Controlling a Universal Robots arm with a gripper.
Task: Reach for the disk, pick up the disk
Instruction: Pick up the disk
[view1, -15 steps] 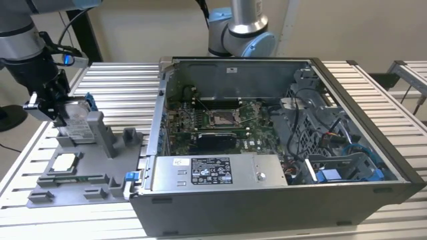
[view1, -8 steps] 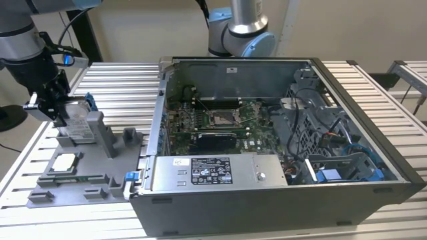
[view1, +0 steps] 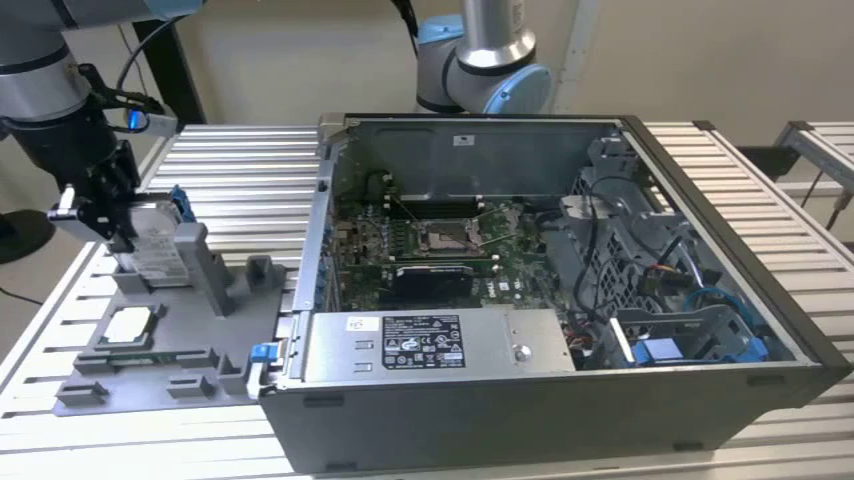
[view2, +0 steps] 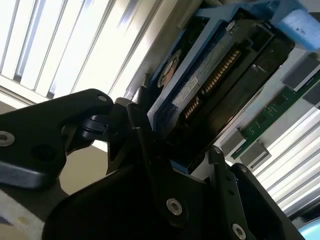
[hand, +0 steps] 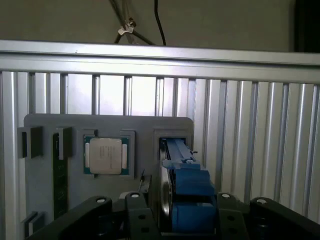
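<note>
a ribbed aluminium worktop (view1: 747, 180) carries everything. on it lies a large dark grey computer case (view1: 534, 420), open on top, with its green circuit board and cables showing. along the case's near side sits a grey metal box with a black label (view1: 441, 345). behind the case rises a silver robot arm with blue joints (view1: 481, 60). at the exterior view's left a second, dark-sleeved arm (view1: 54, 90) reaches down over a flat grey plastic tray (view1: 147, 360), which lies on the worktop just beside the case. the disk (view1: 160, 245), a flat rectangular silver-grey metal hard drive with a white label and a blue plastic bracket along its edges, stands upright on its edge in a slot at the far end of this tray. in the first wrist view the disk (hand: 187, 185) is seen edge-on, its blue bracket nearest the camera. in the second wrist view the disk (view2: 210, 75) shows its connector edge. the black pincer (view1: 123, 232) is down at the disk and stands parted, with one finger on each side of it in both wrist views (hand: 182, 200) (view2: 180, 150). a narrow dark gap shows between one finger (hand: 142, 207) and the silver face. the other finger lies right beside the bracket, and i cannot tell whether it touches. the disk sits in its slot, not lifted. a small white square chip (view1: 130, 325) rests in a recess of the tray, near the disk (hand: 106, 156).
</note>
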